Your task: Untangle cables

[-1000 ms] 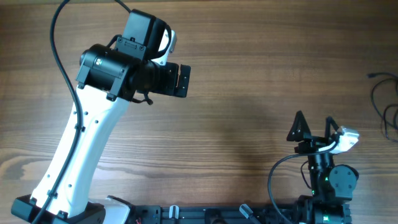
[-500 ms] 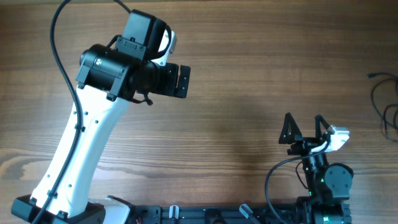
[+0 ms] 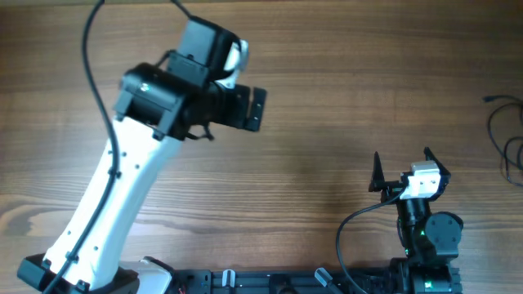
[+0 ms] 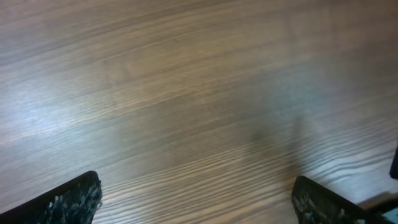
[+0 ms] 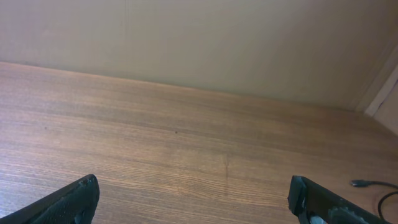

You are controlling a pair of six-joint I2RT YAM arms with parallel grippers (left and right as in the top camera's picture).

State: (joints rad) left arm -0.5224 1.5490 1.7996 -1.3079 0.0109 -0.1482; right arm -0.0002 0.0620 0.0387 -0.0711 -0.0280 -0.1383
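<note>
While left pincer [image 4: 199, 204] and right pincer [image 3: 402, 162] gape, cables [image 5: 362, 183] lie far right.

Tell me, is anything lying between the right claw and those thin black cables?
Nothing visible does. Only bare table separates the right gripper from the cables at the table's right edge.

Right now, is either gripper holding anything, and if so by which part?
Nothing is held. The left gripper and right gripper are both open over the bare table; the cables lie untouched off to the right.
</note>
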